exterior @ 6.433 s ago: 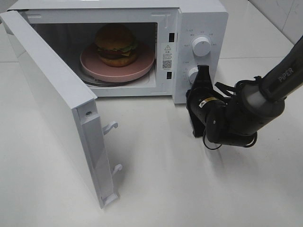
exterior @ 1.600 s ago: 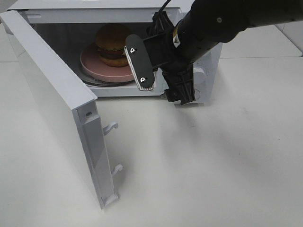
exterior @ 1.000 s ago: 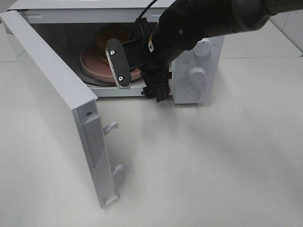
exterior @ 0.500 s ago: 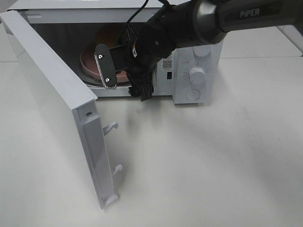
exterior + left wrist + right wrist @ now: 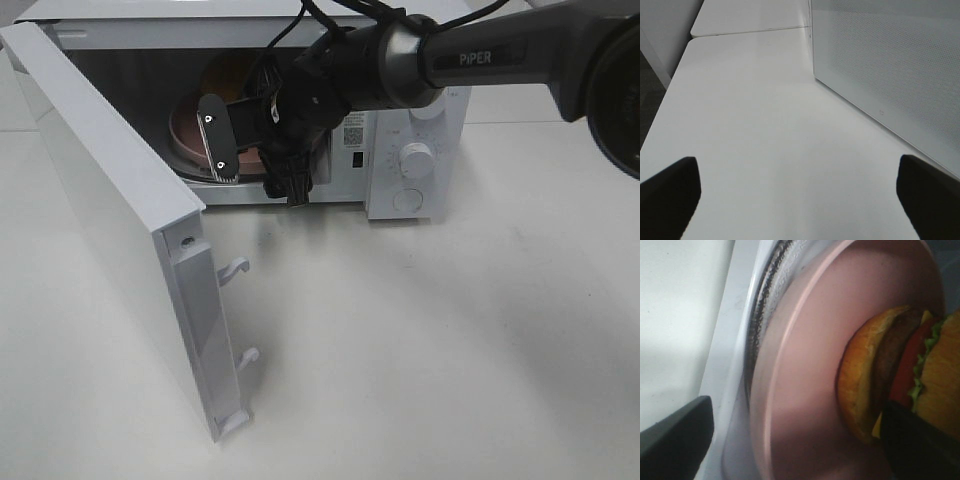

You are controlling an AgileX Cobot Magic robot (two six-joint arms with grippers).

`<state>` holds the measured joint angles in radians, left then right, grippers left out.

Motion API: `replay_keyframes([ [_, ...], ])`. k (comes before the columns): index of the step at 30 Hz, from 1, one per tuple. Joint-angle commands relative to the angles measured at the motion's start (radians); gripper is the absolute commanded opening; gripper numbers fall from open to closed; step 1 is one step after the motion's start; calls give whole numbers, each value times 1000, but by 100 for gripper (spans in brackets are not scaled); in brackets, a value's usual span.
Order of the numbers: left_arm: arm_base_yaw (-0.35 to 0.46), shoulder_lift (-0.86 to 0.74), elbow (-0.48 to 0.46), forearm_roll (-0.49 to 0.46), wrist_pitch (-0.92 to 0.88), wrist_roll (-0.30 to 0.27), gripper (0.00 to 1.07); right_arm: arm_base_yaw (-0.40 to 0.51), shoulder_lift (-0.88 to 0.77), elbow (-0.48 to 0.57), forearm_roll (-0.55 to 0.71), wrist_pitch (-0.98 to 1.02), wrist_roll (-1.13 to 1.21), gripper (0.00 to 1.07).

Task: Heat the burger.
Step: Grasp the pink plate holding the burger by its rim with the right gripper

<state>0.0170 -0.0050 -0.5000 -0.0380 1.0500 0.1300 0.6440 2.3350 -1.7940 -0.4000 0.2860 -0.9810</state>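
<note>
at the mouth of the open microwave (image 5: 415,60), toward eleven o'clock from the middle of the high view, the right gripper (image 5: 256,160) now sits over the front edge of the pink plate (image 5: 190,135). several seconds ago it was further toward three o'clock, in front of the control panel and its dials (image 5: 416,158); since then it has slid across toward nine o'clock and in at the opening. its fingers (image 5: 216,137) stand wide, a touch less so than a second ago, and hold nothing — in the right wrist view they frame the plate rim and the burger's side.

the burger (image 5: 900,372) sits on the pink plate inside the cavity, mostly hidden behind the arm from above, with bun, patty, tomato and lettuce plain at the wrist. the door (image 5: 120,220) hangs open toward seven o'clock, as it did before.

the left gripper (image 5: 800,197) is out of the high view; its fingers are spread wide over bare table (image 5: 765,125) beside the door's perforated panel.

my reading: the burger is already loaded, so this reach looks like a nudge or check of the plate — closing the door and setting a dial are not yet done.
</note>
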Motion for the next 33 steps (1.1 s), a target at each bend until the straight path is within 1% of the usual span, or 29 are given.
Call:
replay_keyframes([
  [1, 3, -18, 2, 2, -9, -6, 100, -2, 19, -19, 1, -8, 8, 85],
  [9, 3, -18, 2, 5, -9, -6, 100, -1, 53, -32, 11, -32, 8, 83],
  [10, 3, -18, 2, 5, -9, -6, 100, 1, 59, -32, 15, -42, 8, 81],
  [11, 3, -18, 2, 5, -9, -6, 100, 1, 59, -32, 15, -42, 8, 81],
  [13, 3, -18, 2, 5, -9, -6, 100, 1, 63, -32, 37, -45, 8, 73],
  [14, 3, -18, 2, 5, -9, -6, 100, 1, 63, -32, 37, -45, 8, 73],
  [15, 3, -18, 2, 5, -9, -6, 100, 1, 63, -32, 36, -45, 8, 66],
  [16, 3, -18, 2, 5, -9, -6, 100, 4, 63, -32, 36, -46, 8, 56],
  [17, 3, -18, 2, 5, -9, -6, 100, 4, 63, -32, 36, -46, 8, 56],
  [18, 3, -18, 2, 5, -9, -6, 100, 4, 63, -32, 36, -46, 8, 50],
  [19, 3, -18, 2, 5, -9, -6, 100, 4, 63, -32, 36, -46, 8, 50],
  [20, 3, -18, 2, 5, -9, -6, 100, 4, 63, -32, 36, -45, 8, 37],
  [21, 3, -18, 2, 5, -9, -6, 100, 4, 63, -32, 36, -43, 8, 30],
  [22, 3, -18, 2, 5, -9, -6, 100, 4, 63, -32, 36, -43, 8, 30],
  [24, 3, -18, 2, 5, -9, -6, 100, 11, 63, -32, 53, -44, 8, 9],
  [25, 3, -18, 2, 5, -9, -6, 100, 11, 63, -32, 53, -44, 8, 9],
  [26, 3, -18, 2, 5, -9, -6, 100, 11, 63, -32, 59, -47, 8, 4],
  [27, 3, -18, 2, 5, -9, -6, 100, 11, 63, -32, 59, -47, 8, 4],
  [28, 3, -18, 2, 5, -9, -6, 100, 12, 63, -32, 61, -47, 8, 0],
  [33, 3, -18, 2, 5, -9, -6, 100, 13, 55, -32, 61, -27, 7, 0],
])
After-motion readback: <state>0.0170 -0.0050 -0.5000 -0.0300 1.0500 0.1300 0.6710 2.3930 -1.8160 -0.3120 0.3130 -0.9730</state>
